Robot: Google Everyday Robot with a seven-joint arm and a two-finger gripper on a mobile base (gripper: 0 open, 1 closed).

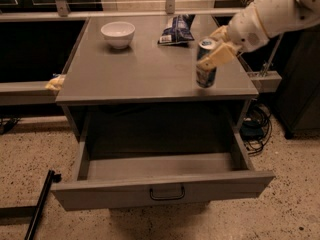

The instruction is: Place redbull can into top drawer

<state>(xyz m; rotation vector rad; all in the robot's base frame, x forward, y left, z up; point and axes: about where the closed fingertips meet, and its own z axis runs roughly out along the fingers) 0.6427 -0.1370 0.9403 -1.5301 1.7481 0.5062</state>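
One slim blue-and-silver redbull can with a silver top is clamped between the beige fingers of the white gripper, which reaches in from the upper right side on a thick white arm. We see the can leaning slightly, over the front right part of the flat grey metal table and close to its front edge. We cannot tell whether its base touches the tabletop. Below, the wide shallow grey metal top drawer is pulled out far toward us, and its dark wire loop handle sits in the centre of the front panel. The front edge of the tabletop lies between the can and the drawer opening under it. At the back left of the table stands a small round white bowl, well apart from the can. A blue crinkled snack bag lies at the back centre, nearer to the gripper but not touching it. On the speckled floor we notice a black pole at the left of the drawer and a bundle of dark cables at the right of the table.
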